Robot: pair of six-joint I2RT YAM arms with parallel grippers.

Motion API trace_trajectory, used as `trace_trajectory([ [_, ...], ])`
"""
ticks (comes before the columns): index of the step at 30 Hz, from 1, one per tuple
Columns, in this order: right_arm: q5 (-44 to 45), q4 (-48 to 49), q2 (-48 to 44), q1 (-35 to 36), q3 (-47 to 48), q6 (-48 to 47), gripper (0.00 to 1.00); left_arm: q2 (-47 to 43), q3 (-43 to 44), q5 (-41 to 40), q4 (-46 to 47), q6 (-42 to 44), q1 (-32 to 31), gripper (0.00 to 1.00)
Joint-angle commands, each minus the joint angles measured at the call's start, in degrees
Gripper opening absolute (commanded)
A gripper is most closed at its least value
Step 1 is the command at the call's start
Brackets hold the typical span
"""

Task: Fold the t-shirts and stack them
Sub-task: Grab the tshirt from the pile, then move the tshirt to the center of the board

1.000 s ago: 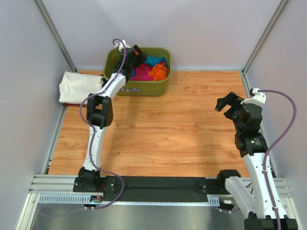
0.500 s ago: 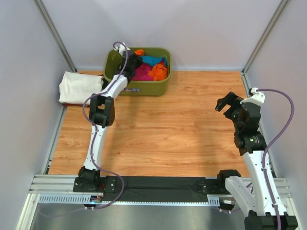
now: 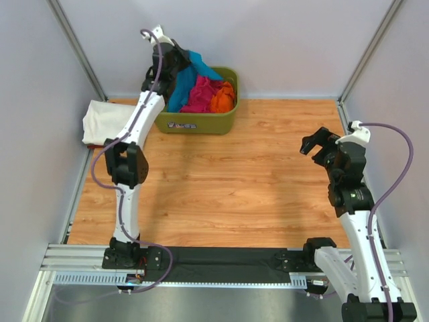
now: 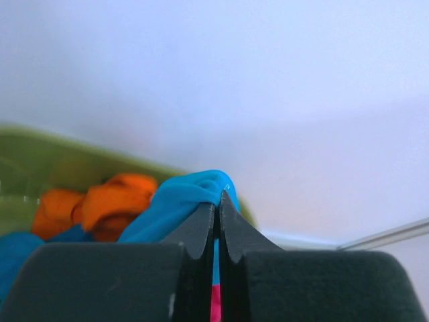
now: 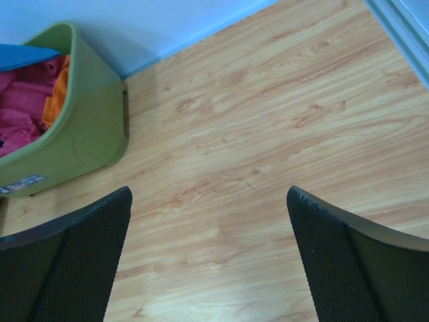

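Note:
My left gripper [image 3: 179,59] is raised above the olive-green tub [image 3: 196,119] and shut on a teal-blue t-shirt [image 3: 186,77], which hangs from it into the tub. In the left wrist view the fingertips [image 4: 206,218] pinch the blue t-shirt [image 4: 175,200]. Pink [image 3: 200,94] and orange [image 3: 224,97] t-shirts lie in the tub. A folded white t-shirt [image 3: 107,121] rests at the table's far left. My right gripper [image 3: 314,144] stands open over bare wood at the right, nothing between its fingers [image 5: 67,268].
The tub stands against the back wall; in the right wrist view it [image 5: 87,127] sits at the upper left. Grey walls and metal frame posts [image 3: 77,50] enclose the wooden table [image 3: 255,181].
The left gripper went down into the tub, shut on the teal-blue t-shirt and rose with it. The right arm has not moved.

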Motion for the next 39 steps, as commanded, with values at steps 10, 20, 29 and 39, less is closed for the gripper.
trace_trajectory([
  [10, -1.91, -3.51, -4.39, 0.11, 8.02, 0.40, 1.00, -27.10, 7.88, 0.37, -4.70, 10.30, -0.07, 0.00],
  [20, -6.21, -5.17, -3.95, 0.20, 9.78, 1.63, 1.00, -47.05, -0.61, 12.95, -22.71, 15.75, -3.57, 0.00],
  [29, -9.64, -6.40, -3.25, 0.20, 5.56, 2.33, 1.00, -65.52, -29.41, -5.21, -35.47, 20.07, -27.36, 0.00],
  [39, -7.45, -12.03, -6.50, 0.20, 0.03, 4.88, 1.00, -55.20, -57.95, -15.36, -26.09, 5.29, -49.64, 0.00],
])
